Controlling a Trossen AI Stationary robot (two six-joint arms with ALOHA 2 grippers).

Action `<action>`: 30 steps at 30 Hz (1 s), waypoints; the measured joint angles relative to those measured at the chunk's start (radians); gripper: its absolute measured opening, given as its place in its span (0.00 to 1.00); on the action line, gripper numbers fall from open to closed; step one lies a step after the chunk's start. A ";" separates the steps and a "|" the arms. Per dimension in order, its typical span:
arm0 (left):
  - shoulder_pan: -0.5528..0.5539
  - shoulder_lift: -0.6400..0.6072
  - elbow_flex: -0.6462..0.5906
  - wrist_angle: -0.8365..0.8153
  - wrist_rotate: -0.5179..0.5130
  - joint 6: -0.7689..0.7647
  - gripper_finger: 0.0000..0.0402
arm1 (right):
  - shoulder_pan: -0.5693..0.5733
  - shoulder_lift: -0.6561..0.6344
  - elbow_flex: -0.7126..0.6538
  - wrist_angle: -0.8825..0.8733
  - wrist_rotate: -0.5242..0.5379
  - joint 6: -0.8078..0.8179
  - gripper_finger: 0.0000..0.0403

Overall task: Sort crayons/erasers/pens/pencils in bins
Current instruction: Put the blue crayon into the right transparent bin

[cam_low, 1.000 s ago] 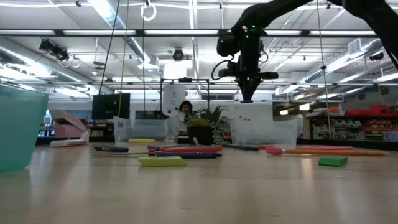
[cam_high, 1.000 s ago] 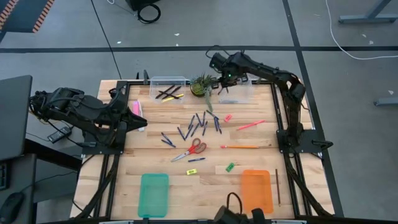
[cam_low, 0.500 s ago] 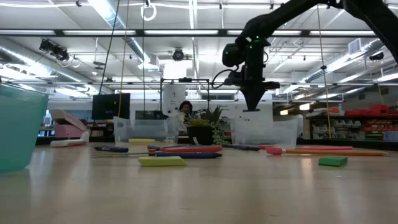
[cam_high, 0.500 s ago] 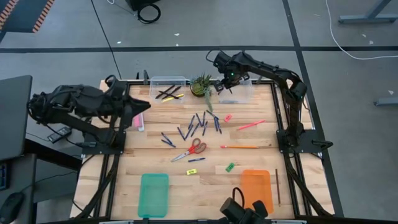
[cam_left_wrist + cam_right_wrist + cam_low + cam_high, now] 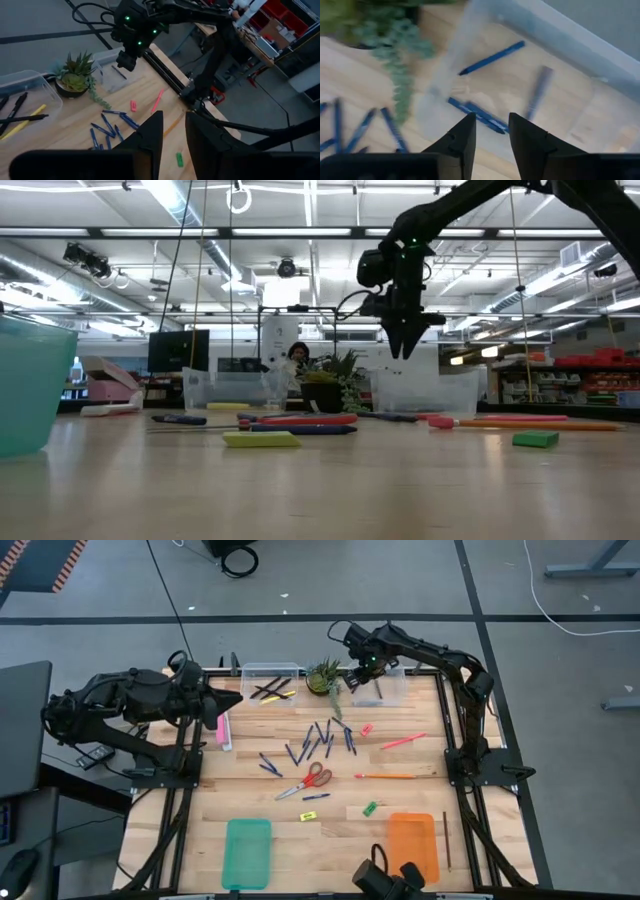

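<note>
My right gripper (image 5: 352, 684) hangs open over the right clear bin (image 5: 386, 690) at the table's far edge, fingers pointing down, nothing between them (image 5: 492, 132). Blue pens (image 5: 492, 57) lie in that bin, and one more pen (image 5: 540, 92) shows blurred below the fingers. The left clear bin (image 5: 270, 680) holds dark pencils and a yellow one. More pens (image 5: 320, 735) lie loose at mid-table. Green (image 5: 370, 808), yellow (image 5: 308, 815) and pink (image 5: 367, 728) erasers rest on the wood. My left gripper (image 5: 234, 700) is raised by the left edge, fingers (image 5: 174, 135) narrowly apart and holding nothing.
A potted plant (image 5: 325, 675) stands between the two clear bins, close to my right gripper. Red-handled scissors (image 5: 308, 780), a pink stick (image 5: 403, 741) and an orange pencil (image 5: 385, 776) lie mid-table. Teal (image 5: 247, 852) and orange (image 5: 413, 845) trays sit near the front edge. A pink box (image 5: 220, 726) lies at the left.
My right gripper has sunk a little over the right clear bin, rolled its wrist and opened its fingers. My left arm has swung from the table's left edge toward the far edge, its gripper staying raised.
</note>
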 joint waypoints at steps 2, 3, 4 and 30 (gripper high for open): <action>0.000 0.000 0.000 0.000 0.000 -0.010 0.22 | 0.021 0.000 0.013 0.004 -0.057 -0.023 0.31; 0.000 0.000 0.000 0.000 0.000 -0.020 0.22 | 0.036 0.000 0.017 0.013 -0.090 -0.040 0.31; 0.000 0.000 0.000 0.000 -0.003 -0.026 0.21 | 0.053 0.000 0.019 0.019 -0.124 -0.060 0.31; 0.000 0.023 0.000 0.003 -0.048 -0.091 0.23 | 0.313 0.083 -0.079 0.186 -0.074 -0.112 0.30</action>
